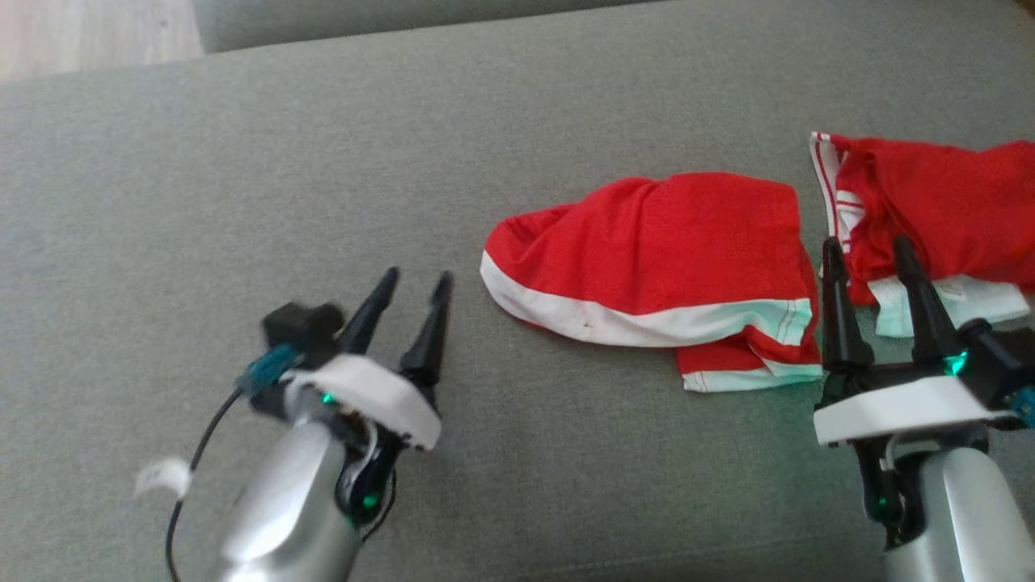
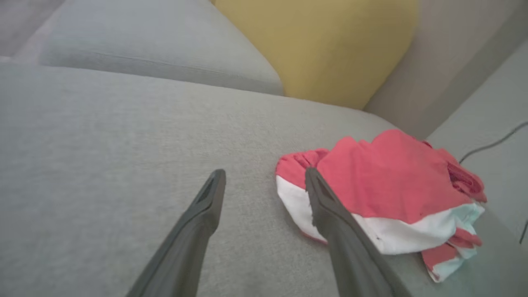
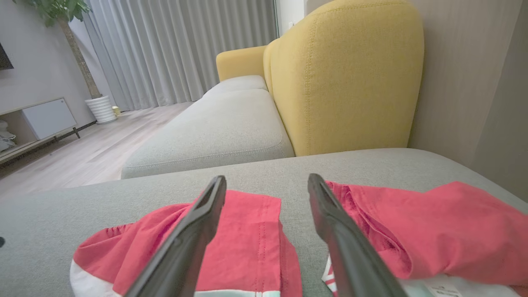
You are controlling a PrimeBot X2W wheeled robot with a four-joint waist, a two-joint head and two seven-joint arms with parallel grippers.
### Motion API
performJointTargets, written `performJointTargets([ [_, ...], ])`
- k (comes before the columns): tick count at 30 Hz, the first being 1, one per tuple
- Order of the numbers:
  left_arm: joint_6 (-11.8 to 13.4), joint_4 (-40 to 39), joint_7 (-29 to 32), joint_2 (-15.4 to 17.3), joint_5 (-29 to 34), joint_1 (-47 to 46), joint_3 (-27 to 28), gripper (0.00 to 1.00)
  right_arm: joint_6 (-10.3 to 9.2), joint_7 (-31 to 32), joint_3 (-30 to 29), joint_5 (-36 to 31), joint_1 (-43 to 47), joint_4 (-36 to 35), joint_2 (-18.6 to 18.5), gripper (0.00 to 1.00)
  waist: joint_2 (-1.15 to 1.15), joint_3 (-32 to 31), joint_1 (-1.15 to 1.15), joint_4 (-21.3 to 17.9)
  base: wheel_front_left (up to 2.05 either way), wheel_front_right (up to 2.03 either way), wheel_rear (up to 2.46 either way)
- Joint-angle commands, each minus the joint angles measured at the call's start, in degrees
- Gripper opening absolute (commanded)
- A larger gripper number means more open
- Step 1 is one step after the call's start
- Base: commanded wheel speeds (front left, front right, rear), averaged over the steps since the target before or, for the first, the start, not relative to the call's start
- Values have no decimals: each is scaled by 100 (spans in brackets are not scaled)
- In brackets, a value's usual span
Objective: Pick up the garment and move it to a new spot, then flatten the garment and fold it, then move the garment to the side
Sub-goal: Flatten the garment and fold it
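Red garment (image 1: 655, 259) on grey sofa (image 1: 242, 162), between left jaws and right jaws; both wide, empty.

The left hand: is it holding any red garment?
No, the left hand is open and empty, apart from the nearest red garment.

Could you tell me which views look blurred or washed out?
Head view: the left hand is smeared by motion blur, while the right hand and middle red garment look crisp. Left wrist view: soft, pale, the garment washed to pink. Right wrist view: sharpest.
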Motion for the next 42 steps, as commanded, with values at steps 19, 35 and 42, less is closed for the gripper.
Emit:
performJointTargets([
  [19, -171, 1691, 363, 261, 442, -1958, -1280, 100, -5, -225, 180, 63, -392, -41, 95, 100, 0, 515, 0, -479, 0, 0, 0],
  [35, -174, 1793, 25, 474, -497, -2383, -2202, 0, -5, -168, 119, 31, -463, 295, 97, 100, 0, 593, 0, -484, 0, 0, 0],
  [42, -152, 1677, -111, 594, -636, -2392, -1977, 0, -5, -31, 223, 56, -408, 413, 97, 100, 0, 501, 0, -403, 0, 0, 0],
])
